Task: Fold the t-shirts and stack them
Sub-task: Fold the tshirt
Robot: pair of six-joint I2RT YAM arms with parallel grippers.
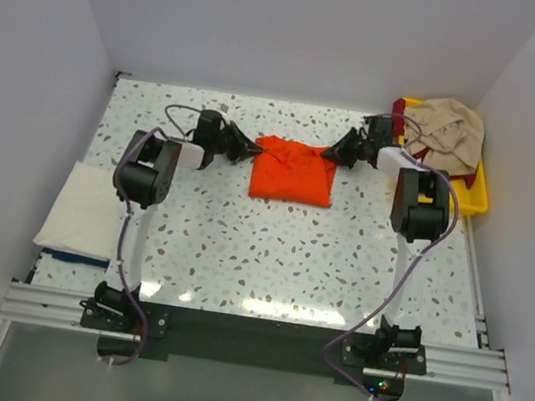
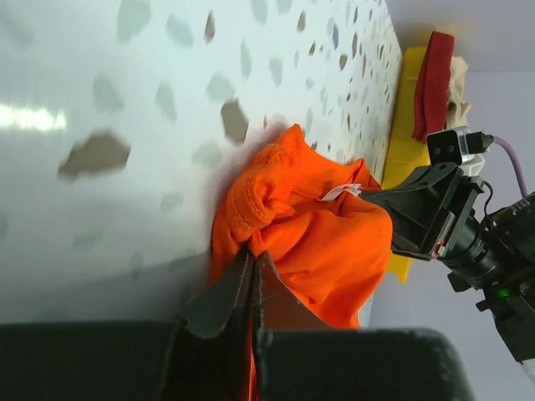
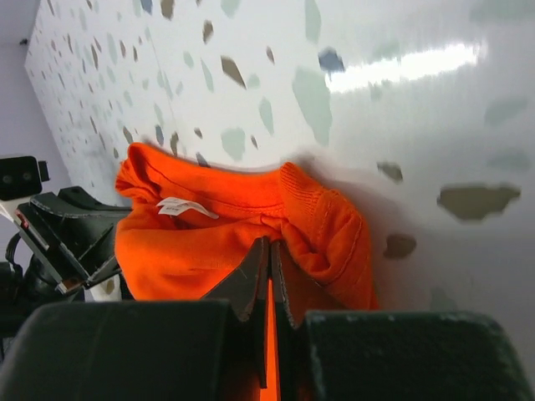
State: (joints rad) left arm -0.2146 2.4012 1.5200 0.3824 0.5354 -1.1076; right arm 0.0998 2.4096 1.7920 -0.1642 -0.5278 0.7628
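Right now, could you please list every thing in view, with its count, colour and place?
orange t-shirt: one, bright orange, table's far middle
neck tag: one, white, on the orange t-shirt
cream-white t-shirt: one, folded, table's left edge
navy t-shirt: one, edge showing under the cream-white t-shirt
tray: one, yellow, far right corner
beige t-shirt: one, crumpled in tray
dark red t-shirt: one, in tray
table: one, speckled white
left gripper: black, shut on orange t-shirt
right gripper: black, shut on orange t-shirt

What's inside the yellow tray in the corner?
A beige t-shirt lies bunched on top, with a dark red t-shirt peeking out underneath. The pile covers the yellow tray bottom, so anything deeper is hidden.
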